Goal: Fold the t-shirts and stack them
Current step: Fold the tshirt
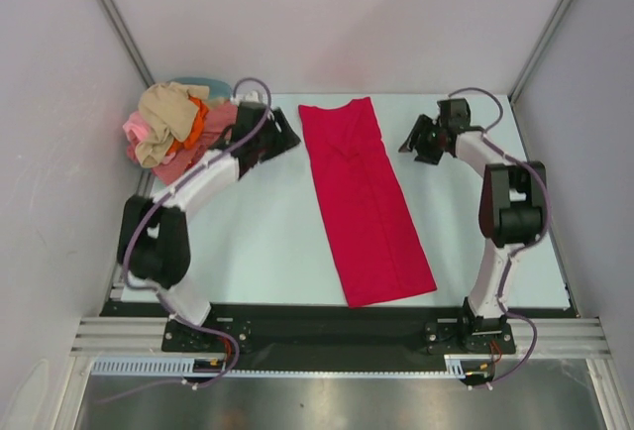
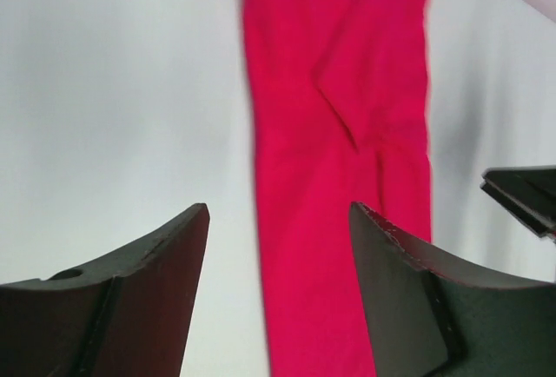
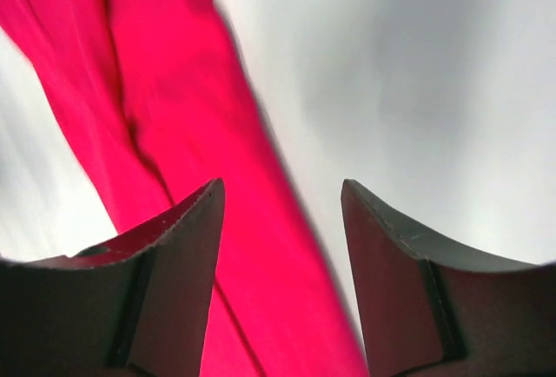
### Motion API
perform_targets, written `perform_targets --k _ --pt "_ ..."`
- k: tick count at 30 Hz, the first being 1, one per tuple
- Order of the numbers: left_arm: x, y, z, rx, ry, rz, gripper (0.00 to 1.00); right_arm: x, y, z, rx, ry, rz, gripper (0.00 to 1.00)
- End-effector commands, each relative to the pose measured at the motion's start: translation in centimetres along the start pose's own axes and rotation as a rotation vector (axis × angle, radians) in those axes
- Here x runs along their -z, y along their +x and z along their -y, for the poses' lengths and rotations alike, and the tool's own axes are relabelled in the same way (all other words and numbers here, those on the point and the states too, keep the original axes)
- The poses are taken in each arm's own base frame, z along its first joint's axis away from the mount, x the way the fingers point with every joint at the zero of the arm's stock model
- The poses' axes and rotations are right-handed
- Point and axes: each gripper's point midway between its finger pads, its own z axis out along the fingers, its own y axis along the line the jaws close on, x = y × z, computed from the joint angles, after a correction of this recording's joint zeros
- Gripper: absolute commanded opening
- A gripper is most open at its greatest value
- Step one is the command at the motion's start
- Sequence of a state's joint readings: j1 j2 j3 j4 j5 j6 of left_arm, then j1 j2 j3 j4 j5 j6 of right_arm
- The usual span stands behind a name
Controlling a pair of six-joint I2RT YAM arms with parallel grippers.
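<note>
A crimson-red t-shirt [image 1: 365, 197] lies flat on the table as a long narrow strip, running from the far middle toward the near edge; it also shows as red cloth [image 2: 339, 151] in the left wrist view and as red cloth [image 3: 174, 116] in the right wrist view. My left gripper [image 1: 280, 139] hovers just left of the strip's far end, open, nothing between its fingers. My right gripper [image 1: 421, 143] hovers to the right of that far end, open and empty too. A heap of beige, pink and orange t-shirts [image 1: 176, 128] sits at the far left corner.
A light-blue round tub [image 1: 203, 84] peeks out behind the heap. Grey walls close the table on the left, back and right. A black rail [image 1: 327, 326] with the arm bases runs along the near edge.
</note>
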State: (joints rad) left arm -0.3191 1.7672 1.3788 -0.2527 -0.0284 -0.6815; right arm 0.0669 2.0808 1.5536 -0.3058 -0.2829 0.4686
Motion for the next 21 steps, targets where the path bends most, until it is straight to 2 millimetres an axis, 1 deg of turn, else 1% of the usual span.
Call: perform_targets --k 1,2,3,4,5,6,7,8,9,10,11,12,13,14,15,16,17,19,21 --pt "2.6 10.6 0.7 -0.03 0.077 -0.194 0.71 4.6 4.7 2.9 -0.03 0.105 -0.052 0.62" --pt "3.5 12.4 1.1 -0.038 0.097 -0.228 0.7 6.6 5.1 2.3 -0.028 0.087 -0.03 0.62" --pt "4.2 14.2 1.4 -0.024 0.11 -0.255 0.7 7.3 6.2 2.6 -0.034 0.088 -0.036 0.62" --pt "5.4 15.4 1.9 -0.023 0.137 -0.263 0.7 8.1 7.0 2.9 -0.036 0.093 -0.035 0.63" --pt "6.5 19.6 1.4 -0.042 0.142 -0.337 0.7 9.3 9.1 3.8 -0.044 0.108 -0.05 0.63" --pt "7.1 20.9 1.9 0.004 0.158 -0.346 0.71 10.0 9.7 3.6 -0.045 0.096 -0.048 0.63" --pt "7.8 22.2 1.9 0.023 0.157 -0.361 0.71 10.5 10.7 3.9 -0.048 0.097 -0.054 0.63" --pt "9.3 24.9 1.5 0.019 0.163 -0.405 0.71 11.8 11.7 3.7 -0.047 0.085 -0.046 0.63" --pt "9.8 25.6 1.9 0.081 0.165 -0.398 0.7 12.5 12.2 3.7 -0.046 0.08 -0.042 0.63" --pt "11.1 28.1 1.6 0.068 0.162 -0.434 0.7 13.1 12.8 3.7 -0.045 0.082 -0.045 0.63" --pt "12.0 28.5 2.0 0.081 0.175 -0.429 0.7 13.7 14.0 4.0 -0.039 0.085 -0.052 0.63" --pt "12.4 29.1 2.0 0.107 0.161 -0.424 0.7 14.9 13.6 3.4 -0.023 0.065 -0.013 0.63" --pt "12.7 29.6 1.9 0.11 0.151 -0.417 0.7 15.6 14.1 3.3 -0.015 0.067 -0.013 0.63" --pt "13.6 30.8 2.1 0.125 0.154 -0.438 0.7 16.2 14.5 3.3 -0.008 0.065 -0.008 0.63" --pt "13.9 31.4 2.1 0.127 0.152 -0.449 0.69 17.1 14.7 3.1 -0.002 0.05 0.01 0.63" --pt "14.7 32.5 2.4 0.117 0.159 -0.474 0.68 17.5 15.2 3.2 -0.006 0.052 0.007 0.63" --pt "14.9 33.0 2.5 0.12 0.158 -0.483 0.68 17.8 15.4 3.1 -0.006 0.049 0.008 0.63" --pt "15.4 34.2 2.2 0.129 0.127 -0.502 0.67 18.6 15.9 3.1 0.001 0.042 0.017 0.63" --pt "16.3 35.7 2.0 0.128 0.109 -0.529 0.67 19.0 16.3 3.2 0.007 0.043 0.016 0.63"
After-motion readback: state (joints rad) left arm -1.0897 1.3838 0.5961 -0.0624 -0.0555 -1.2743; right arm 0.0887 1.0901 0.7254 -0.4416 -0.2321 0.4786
